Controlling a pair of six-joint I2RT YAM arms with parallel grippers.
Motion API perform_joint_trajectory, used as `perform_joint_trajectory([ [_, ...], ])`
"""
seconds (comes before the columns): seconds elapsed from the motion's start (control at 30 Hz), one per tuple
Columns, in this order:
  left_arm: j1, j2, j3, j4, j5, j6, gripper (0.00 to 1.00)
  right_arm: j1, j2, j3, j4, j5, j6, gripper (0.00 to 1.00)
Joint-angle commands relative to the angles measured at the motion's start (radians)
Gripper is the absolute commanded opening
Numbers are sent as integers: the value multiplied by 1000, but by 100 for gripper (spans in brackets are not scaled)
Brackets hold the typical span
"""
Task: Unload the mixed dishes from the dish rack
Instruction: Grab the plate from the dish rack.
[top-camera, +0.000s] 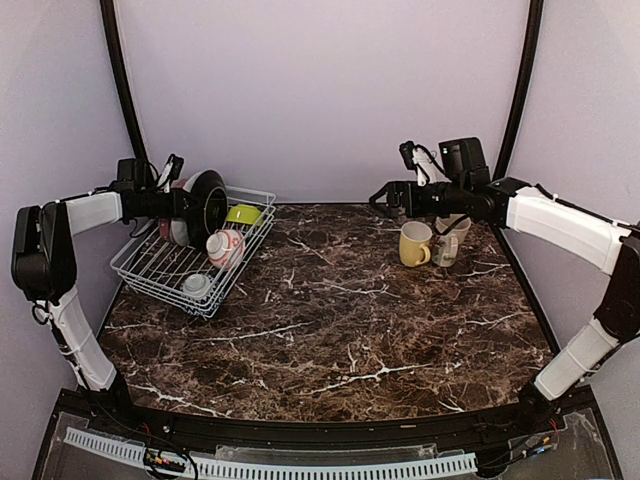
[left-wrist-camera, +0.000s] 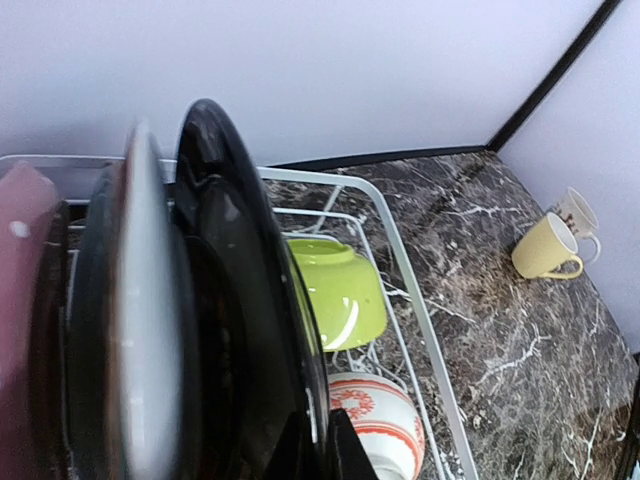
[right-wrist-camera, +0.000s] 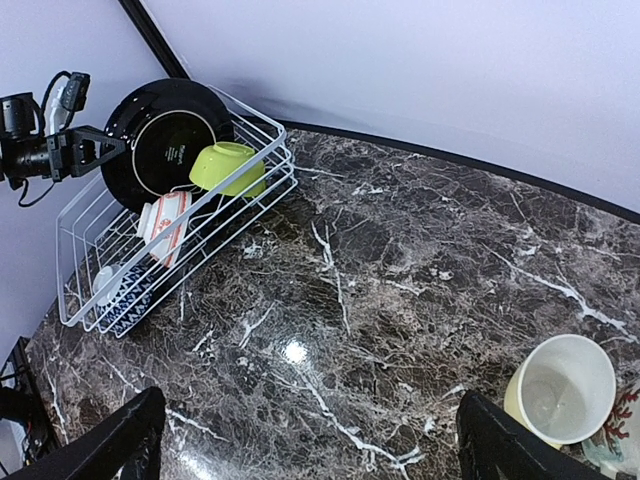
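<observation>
1. L gripper (left-wrist-camera: 322, 445): clenched on the rim of the black plate (left-wrist-camera: 235, 300). Only the fingertips show at the bottom edge of the L wrist cam. They are dark on dark, so the contact line is hard to make out.
2. The black plate stands on edge at the far end of the dish rack (top-camera: 150, 265).
3. Behind it in the L wrist cam is a pale plate (left-wrist-camera: 140, 320), edge-on and blurred. Past that is a reddish shape (left-wrist-camera: 20, 300), cut by the frame and too blurred to name.
4. On the plate's other side is the lime-green bowl (left-wrist-camera: 340, 290), tipped on its side inside the rack and partly hidden by the plate rim.
5. The red-and-white bowl (left-wrist-camera: 375, 415) lies nearer in the rack, on its side. It is cut off at the bottom of the L wrist cam.
6. The striped bowl (right-wrist-camera: 125, 290) is at the rack's near end. Can't tell which way up it sits.
7. The rack sits at the far-left corner of the marble table (top-camera: 330, 320), angled to the edges.
8. R gripper (right-wrist-camera: 315, 445): released, fingers wide apart, nothing between them. It hovers over the far-right of the table, and its own cam shows only the two tips.
9. The yellow mug (right-wrist-camera: 560, 390) is upright on the table, outside the rack, near the R gripper.
10. The cream patterned mug (top-camera: 448, 240) is just beside the yellow mug. Can't tell if they touch. It is partly hidden by the R arm in the top cam and cut off at the corner of the R wrist cam.
</observation>
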Motion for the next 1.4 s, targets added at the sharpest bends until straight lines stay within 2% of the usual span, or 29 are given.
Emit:
perform_joint_trajectory([
  [0.0, -2, 2, 6, 4, 55, 28, 2, -3, 10, 53, -15, -24, -12, 99],
  [0.27, -2, -43, -11, 46, 71, 22, 1, -3, 1, 63, -9, -17, -13, 99],
  [0.5, -2, -93, -28, 74, 95, -46, 1, -4, -51, 21, -8, 18, -17, 99],
  [0.87, -1, -202, -62, 131, 70, -99, 1, -3, -40, 36, -19, 9, -2, 99],
  [1.37, -1, -462, -186, 236, 17, -145, 1, -3, -18, 46, -20, -13, 36, 99],
])
